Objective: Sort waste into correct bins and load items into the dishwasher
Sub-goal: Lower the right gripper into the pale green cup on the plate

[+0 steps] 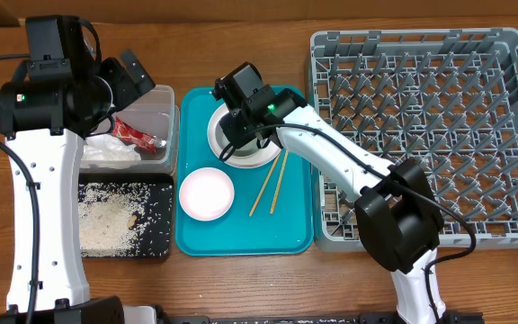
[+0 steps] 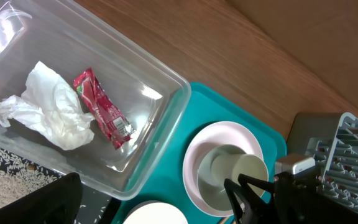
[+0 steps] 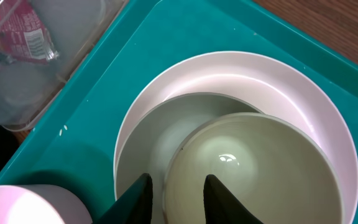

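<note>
My right gripper (image 3: 178, 180) is closing on the near rim of the grey-green cup (image 3: 260, 174), one finger inside and one outside. The grey bowl sits tilted on the round pink-white plate (image 3: 291, 93) on the teal tray (image 1: 241, 229). Beside it lie the pale pink bowl (image 1: 207, 192) and the chopsticks (image 1: 272, 184). My left gripper (image 1: 133, 76) hangs wide open and empty over the clear tub (image 1: 165, 99), which holds the red wrapper (image 2: 101, 106) and the white napkin (image 2: 48, 112). Rice grains (image 1: 115, 216) lie in the black tray (image 1: 156, 225). The cup is tipped over in the grey bowl.
The grey dishwasher rack (image 1: 421, 117) fills the right side of the table, right against the teal tray's right edge. The right arm stretches from the front across the rack's near left corner. The two bins stand one behind the other left of the teal tray.
</note>
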Motion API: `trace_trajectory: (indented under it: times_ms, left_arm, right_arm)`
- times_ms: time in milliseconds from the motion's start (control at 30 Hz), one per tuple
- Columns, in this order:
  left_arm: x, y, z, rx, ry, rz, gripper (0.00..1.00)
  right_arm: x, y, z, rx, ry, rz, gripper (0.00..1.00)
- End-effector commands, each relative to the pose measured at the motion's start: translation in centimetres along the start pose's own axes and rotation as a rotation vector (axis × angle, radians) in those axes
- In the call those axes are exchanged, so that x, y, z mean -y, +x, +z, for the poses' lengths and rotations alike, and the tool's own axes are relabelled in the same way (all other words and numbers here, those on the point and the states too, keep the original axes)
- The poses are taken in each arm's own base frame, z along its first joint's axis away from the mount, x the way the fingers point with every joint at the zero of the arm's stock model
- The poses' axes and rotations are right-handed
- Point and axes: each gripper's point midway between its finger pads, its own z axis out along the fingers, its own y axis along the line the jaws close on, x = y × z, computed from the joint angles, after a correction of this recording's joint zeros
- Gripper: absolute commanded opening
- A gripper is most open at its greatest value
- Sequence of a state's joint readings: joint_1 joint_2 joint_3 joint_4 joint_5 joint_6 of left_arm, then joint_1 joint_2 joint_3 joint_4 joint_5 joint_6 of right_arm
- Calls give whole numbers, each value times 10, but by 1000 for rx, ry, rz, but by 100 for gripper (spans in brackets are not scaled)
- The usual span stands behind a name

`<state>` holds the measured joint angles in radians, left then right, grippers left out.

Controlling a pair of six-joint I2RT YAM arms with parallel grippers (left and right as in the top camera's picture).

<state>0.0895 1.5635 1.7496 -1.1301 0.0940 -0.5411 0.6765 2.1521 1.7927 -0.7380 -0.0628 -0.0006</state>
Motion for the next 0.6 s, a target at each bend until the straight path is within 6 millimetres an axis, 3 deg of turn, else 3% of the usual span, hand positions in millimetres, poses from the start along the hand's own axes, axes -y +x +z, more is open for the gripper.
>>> trace_trajectory:
  times_ms: [0, 267, 367, 567]
  left_arm:
    - [5, -5, -10, 26, 23, 16, 100]
    - [5, -5, -10, 26, 23, 16, 100]
    - [5, -5, -10, 26, 23, 16, 100]
    - [5, -5, -10, 26, 23, 16, 100]
  right_arm:
    - [1, 7, 4, -23, 11, -7, 30]
    - [2, 10, 4, -36, 12, -6, 30]
    - [2, 9, 4, -33, 12, -7, 16]
    - [2, 9, 4, -33, 12, -7, 7]
